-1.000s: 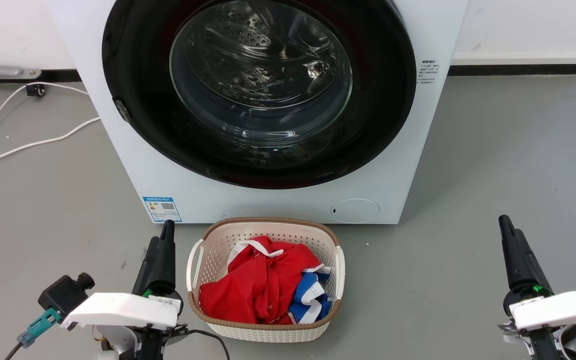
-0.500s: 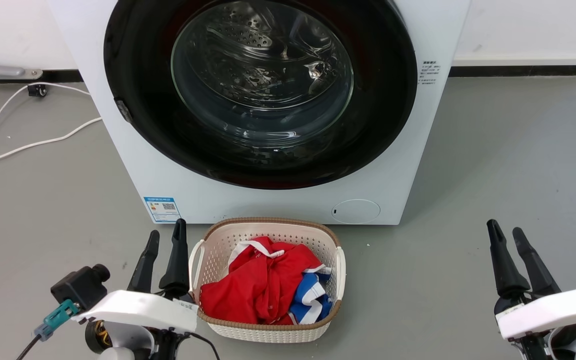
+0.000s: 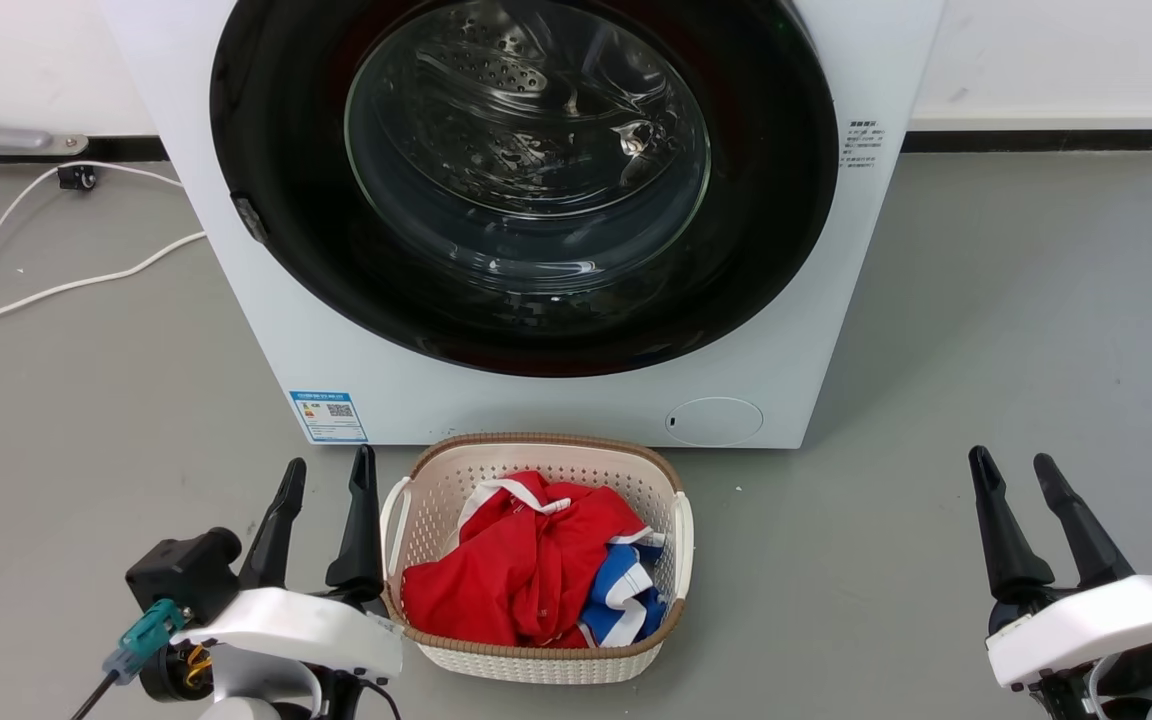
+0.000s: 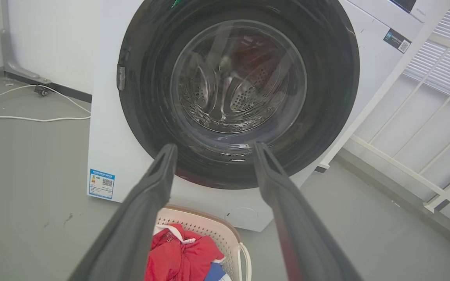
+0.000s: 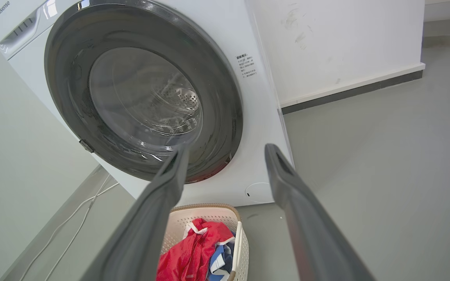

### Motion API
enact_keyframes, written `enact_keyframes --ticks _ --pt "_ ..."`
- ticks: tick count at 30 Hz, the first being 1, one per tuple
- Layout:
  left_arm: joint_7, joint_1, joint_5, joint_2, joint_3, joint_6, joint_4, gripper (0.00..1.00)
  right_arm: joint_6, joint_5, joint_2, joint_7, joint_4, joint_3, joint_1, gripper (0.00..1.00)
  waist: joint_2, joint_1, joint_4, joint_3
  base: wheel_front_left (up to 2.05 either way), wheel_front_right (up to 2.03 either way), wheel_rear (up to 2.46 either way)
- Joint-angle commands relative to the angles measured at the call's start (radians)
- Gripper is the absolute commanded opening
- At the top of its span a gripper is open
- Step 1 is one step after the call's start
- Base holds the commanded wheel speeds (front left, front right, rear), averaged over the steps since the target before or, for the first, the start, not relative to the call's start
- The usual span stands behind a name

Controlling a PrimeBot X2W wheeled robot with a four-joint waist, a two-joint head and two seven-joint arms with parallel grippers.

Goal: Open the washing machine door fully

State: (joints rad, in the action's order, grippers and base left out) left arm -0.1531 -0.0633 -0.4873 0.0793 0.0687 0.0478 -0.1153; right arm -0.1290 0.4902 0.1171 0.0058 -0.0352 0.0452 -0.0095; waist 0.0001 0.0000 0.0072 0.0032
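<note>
**Door sitting shut, both sets of fingers spread and empty**

You are looking down at the washing machine (image 3: 266, 340), which is standing on the grey floor (image 3: 986, 300) against a white wall. The washing machine door (image 3: 276, 230) is lying flat against the machine's front, shut. Its glossy black ring is reaching almost from side to side, and its clear glass bowl is showing the perforated steel drum behind it. A small grey metal piece (image 3: 246, 218) is sitting on the door's left rim.

Your left gripper (image 3: 329, 460) is hovering low at the left, just beside the cream basket (image 3: 536, 662), with its fingers spread apart and gripping nothing. They are pointing up toward the machine's lower left corner, near the blue label (image 3: 329, 415). Your right gripper (image 3: 1011, 460) is hanging at the lower right, well apart from the machine, its fingers also spread and empty. Both grippers are keeping apart from the door.

The basket is resting on the floor just in front of the machine, below the door. It is holding crumpled red clothing (image 3: 516, 570) with a blue and white piece (image 3: 621, 590) beside it. A small round white flap (image 3: 713, 421) is showing on the machine's lower right front, just above the basket's far rim. A white cable (image 3: 66, 285) is trailing across the floor to the machine's left.
</note>
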Motion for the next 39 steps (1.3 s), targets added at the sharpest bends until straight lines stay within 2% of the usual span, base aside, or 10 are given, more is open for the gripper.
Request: enact_keyframes --ticks 1,21,39 --pt "-0.008 -0.006 0.030 0.006 0.005 -0.006 0.011 1.00 -0.002 -0.029 0.009 -0.001 0.013 0.001 -0.003 1.00 -0.0001 0.0000 0.000 0.001 0.00 0.00 0.00" --pt "-0.055 -0.033 0.248 0.037 0.056 -0.047 -0.002 1.00 -0.002 -0.239 -0.002 0.005 0.036 0.018 0.015 1.00 -0.0001 0.0000 0.001 0.006 0.00 0.00 0.00" --pt "-0.090 -0.036 0.340 0.037 0.065 -0.063 -0.058 1.00 -0.003 -0.361 -0.029 -0.008 0.066 0.039 0.052 1.00 -0.0001 0.0000 -0.006 -0.001 0.00 0.00 0.00"
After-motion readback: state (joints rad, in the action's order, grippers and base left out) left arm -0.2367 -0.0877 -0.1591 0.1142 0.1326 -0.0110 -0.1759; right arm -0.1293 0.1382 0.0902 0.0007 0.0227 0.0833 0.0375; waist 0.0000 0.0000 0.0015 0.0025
